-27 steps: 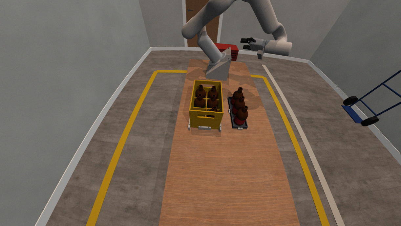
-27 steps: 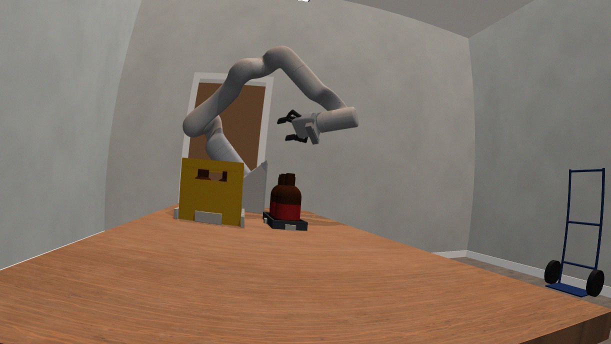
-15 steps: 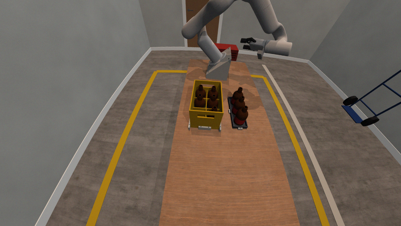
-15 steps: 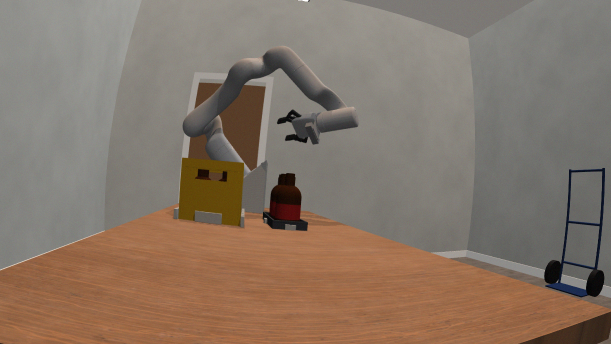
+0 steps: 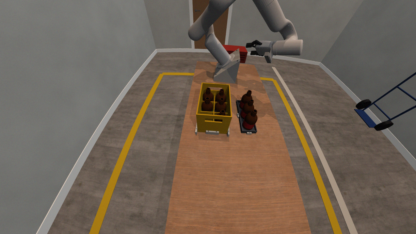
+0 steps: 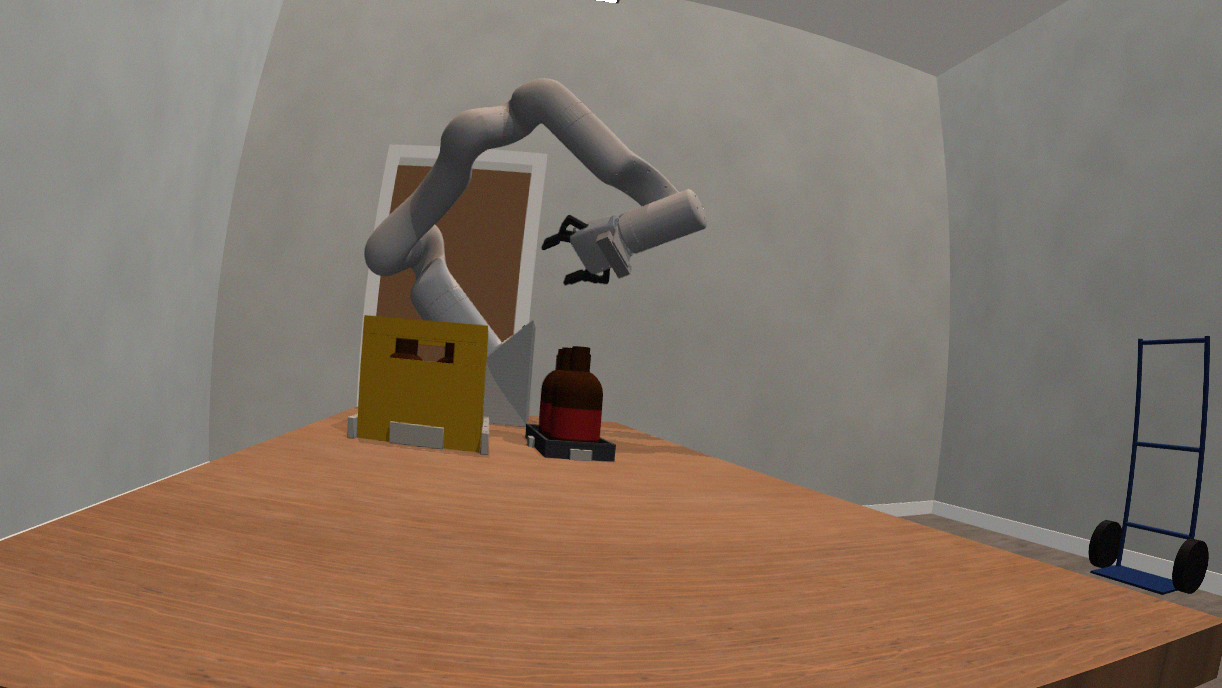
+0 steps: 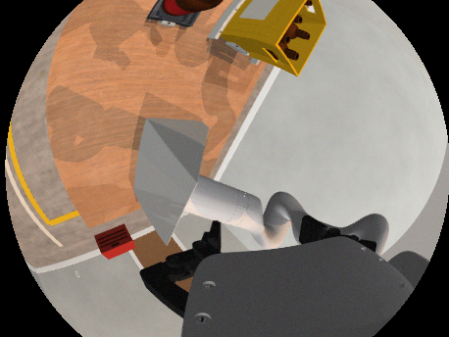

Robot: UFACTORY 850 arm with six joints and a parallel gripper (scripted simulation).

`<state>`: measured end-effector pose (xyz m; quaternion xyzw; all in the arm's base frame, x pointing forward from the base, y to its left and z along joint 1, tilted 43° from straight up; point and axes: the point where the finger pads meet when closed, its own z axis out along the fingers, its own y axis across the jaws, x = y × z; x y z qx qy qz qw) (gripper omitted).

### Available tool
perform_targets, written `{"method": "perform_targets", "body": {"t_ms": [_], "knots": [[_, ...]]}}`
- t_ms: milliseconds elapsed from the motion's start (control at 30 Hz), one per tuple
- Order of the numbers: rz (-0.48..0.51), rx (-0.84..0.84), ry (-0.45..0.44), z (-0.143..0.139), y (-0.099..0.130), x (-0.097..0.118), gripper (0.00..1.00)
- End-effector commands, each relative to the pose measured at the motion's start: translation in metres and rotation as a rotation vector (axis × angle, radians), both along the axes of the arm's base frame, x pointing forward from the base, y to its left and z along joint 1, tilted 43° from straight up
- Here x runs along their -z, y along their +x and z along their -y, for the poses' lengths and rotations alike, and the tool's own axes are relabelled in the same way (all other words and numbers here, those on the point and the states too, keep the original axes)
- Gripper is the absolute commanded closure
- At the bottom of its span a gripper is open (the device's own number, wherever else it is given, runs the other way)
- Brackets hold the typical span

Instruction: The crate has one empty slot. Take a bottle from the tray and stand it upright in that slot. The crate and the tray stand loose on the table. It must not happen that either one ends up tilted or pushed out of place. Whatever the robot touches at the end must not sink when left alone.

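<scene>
The tool stood wide open with nothing between its fingers, in the air well above the tabletop; its fingers pointed sideways and slightly down in the exterior view. The three tray bottles stood upright, necks up and long axes vertical. They formed one row in the dark tray, near the tabletop's long edge on the side of the blue hand truck, with the row running roughly along that edge. The yellow crate sat level beside the tray, nearer the opposite long edge. It held five bottles, necks up, and its empty slot lay at the corner towards that edge and away from the arm's wedge mount, which stood near the tabletop's short edge

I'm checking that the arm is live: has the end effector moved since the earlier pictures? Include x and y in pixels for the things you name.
Yes. In the exterior view, the open black-fingered end effector [image 5: 249, 49] [image 6: 555, 264] [image 7: 263, 232] has shifted left, closer to the white door frame [image 5: 191, 23] [image 6: 536, 205] [image 7: 138, 262].
</scene>
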<state>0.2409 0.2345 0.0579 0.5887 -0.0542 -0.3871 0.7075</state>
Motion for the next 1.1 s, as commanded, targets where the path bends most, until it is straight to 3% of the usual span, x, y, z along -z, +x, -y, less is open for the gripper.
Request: {"method": "perform_targets", "body": {"t_ms": [0, 133, 233, 267, 533, 567, 700, 800, 833, 967, 1067], "knots": [[0.148, -0.035, 0.087, 0.026, 0.038, -0.003, 0.0], [0.292, -0.056, 0.161, 0.052, 0.075, -0.005, 0.0], [0.307, -0.058, 0.168, 0.054, 0.079, -0.005, 0.0], [0.419, -0.07, 0.22, 0.075, 0.108, -0.008, 0.0], [0.658, -0.087, 0.319, 0.119, 0.168, -0.016, 0.0], [0.731, -0.09, 0.347, 0.133, 0.186, -0.019, 0.0], [0.876, -0.094, 0.399, 0.161, 0.22, -0.028, 0.0], [0.893, -0.094, 0.405, 0.165, 0.225, -0.03, 0.0], [1.0, -0.096, 0.441, 0.187, 0.25, -0.039, 0.0], [1.097, -0.097, 0.472, 0.207, 0.272, -0.048, 0.0], [1.242, -0.098, 0.518, 0.238, 0.303, -0.066, 0.0]]}}
